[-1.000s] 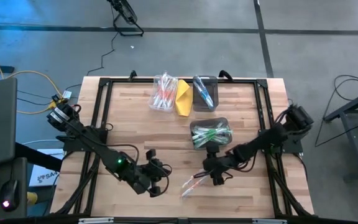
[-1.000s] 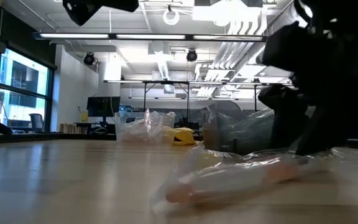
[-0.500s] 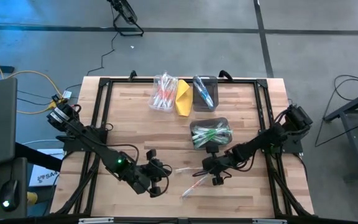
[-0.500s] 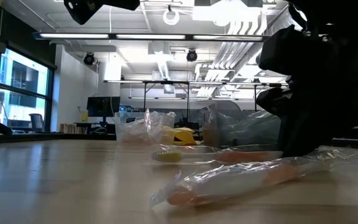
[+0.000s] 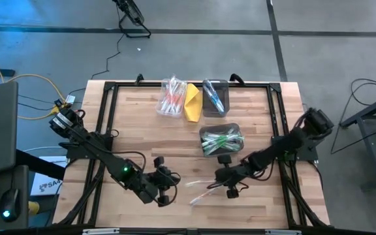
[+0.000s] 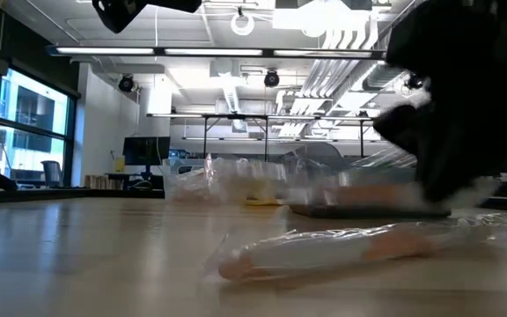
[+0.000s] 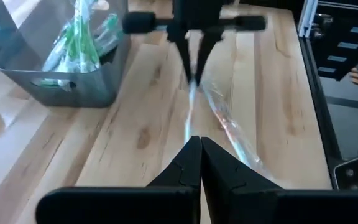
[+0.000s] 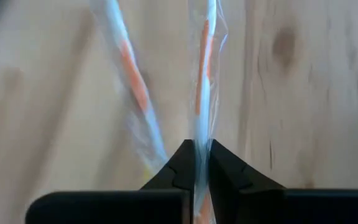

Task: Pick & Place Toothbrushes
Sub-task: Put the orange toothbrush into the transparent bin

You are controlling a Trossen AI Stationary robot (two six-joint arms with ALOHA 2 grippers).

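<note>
Two clear-wrapped white toothbrushes with orange parts are at the near middle of the table. My right gripper (image 5: 222,184) is shut on one of them (image 5: 201,183). The other toothbrush (image 5: 200,198) lies flat on the wood just nearer the front edge and also shows in the low view (image 6: 324,255). My left gripper (image 5: 166,190) hovers shut to the left, with nothing in it, pointing at the right gripper (image 7: 194,74). My right gripper pinches the wrapped toothbrush between its two fingers near one end (image 8: 202,134), coming at it slanting down from the table's right. The toothbrush runs on from the fingertips toward the left arm (image 7: 191,106). In the low view it shows blurred above the table top (image 6: 368,189).
A grey bin of green toothbrushes (image 5: 220,140) stands just behind the right gripper. At the far edge are a clear bin of red ones (image 5: 172,96), a yellow folded object (image 5: 192,103) and a dark bin of blue ones (image 5: 214,96). Bare wood lies to the left.
The two wrapped toothbrushes lay together. One has swung apart from the other, its free end going toward the left arm, and now hangs raised off the table in my right gripper. The other has stayed on the wood.
</note>
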